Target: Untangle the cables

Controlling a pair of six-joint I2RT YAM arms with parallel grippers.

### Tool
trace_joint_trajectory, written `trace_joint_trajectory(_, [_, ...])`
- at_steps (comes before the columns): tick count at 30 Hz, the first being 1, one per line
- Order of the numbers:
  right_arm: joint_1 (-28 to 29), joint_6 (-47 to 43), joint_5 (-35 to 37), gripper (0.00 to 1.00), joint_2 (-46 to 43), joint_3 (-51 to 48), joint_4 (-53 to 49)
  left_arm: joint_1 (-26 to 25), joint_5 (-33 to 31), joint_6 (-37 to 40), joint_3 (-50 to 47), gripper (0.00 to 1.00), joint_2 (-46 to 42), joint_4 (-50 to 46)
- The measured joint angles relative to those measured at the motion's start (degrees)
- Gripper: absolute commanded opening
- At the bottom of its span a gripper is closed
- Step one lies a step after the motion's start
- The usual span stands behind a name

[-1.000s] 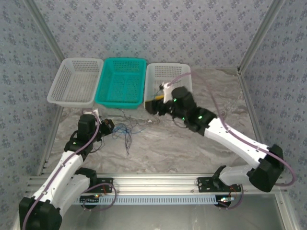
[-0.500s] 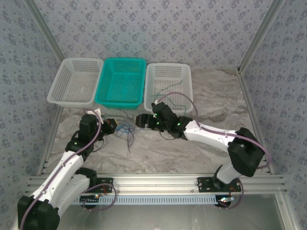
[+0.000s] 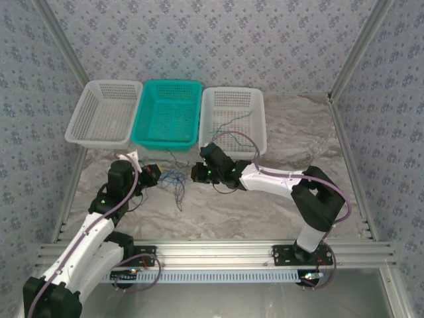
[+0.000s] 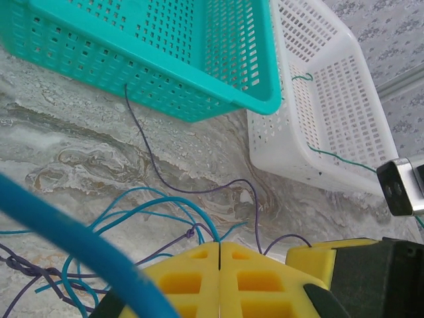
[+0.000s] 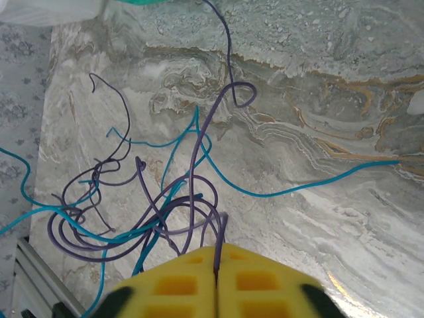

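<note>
The cables (image 3: pixel 174 180) lie as a tangle of thin blue and dark purple wires on the marble table, between my two grippers. My left gripper (image 3: pixel 153 175) sits at the tangle's left edge. Its yellow jaws (image 4: pixel 219 245) are shut, with a blue cable (image 4: pixel 179 202) running into the seam. From the right, my right gripper (image 3: pixel 197 173) meets the tangle (image 5: pixel 142 199), shut (image 5: pixel 216 252) on a purple cable (image 5: pixel 193 165). A green cable (image 3: pixel 236 120) lies in the right white basket (image 3: pixel 257 126).
Three baskets stand in a row at the back: a white one (image 3: pixel 79 122), a teal one (image 3: pixel 142 122) and the right white one (image 4: pixel 331 86). A purple strand (image 4: pixel 142 142) runs up to the teal basket (image 4: pixel 165 99). Metal frame posts flank the table.
My right arm swung from the right white basket down to the tangle and shut on a purple cable. A green cable now lies in that basket. The left arm has held still.
</note>
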Motion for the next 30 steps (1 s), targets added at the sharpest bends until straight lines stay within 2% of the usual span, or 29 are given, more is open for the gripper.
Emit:
trace_joint_trajectory(5, [0.0,-0.1,0.7,0.0,-0.5,0.0,-0.5,0.0,-2.6,0.0,-0.1,0.0,0.0,-1.7])
trace_joint_trajectory(8, [0.0,-0.1,2.7,0.0,-3.1,-0.9,-1.7,0.0,-8.6,-0.3,1.0,0.0,0.0,-7.8])
trace_joint_trajectory(13, [0.0,0.2,11.3,0.0,-13.0,-3.5,-7.0,3.1,-16.4,-0.7,3.4,0.0,-0.8,-15.9])
trace_joint_trajectory(22, [-1.2,1.2,25.2,0.0,-30.2,-7.8,-18.5,8.2,-20.5,-0.9,4.0,0.0,-1.3,-20.6])
trace_joint_trajectory(30, [-1.2,-1.6,30.5,0.0,-39.2,-6.3,-26.4,11.4,-22.4,-1.9,5.9,0.0,3.1,-22.1])
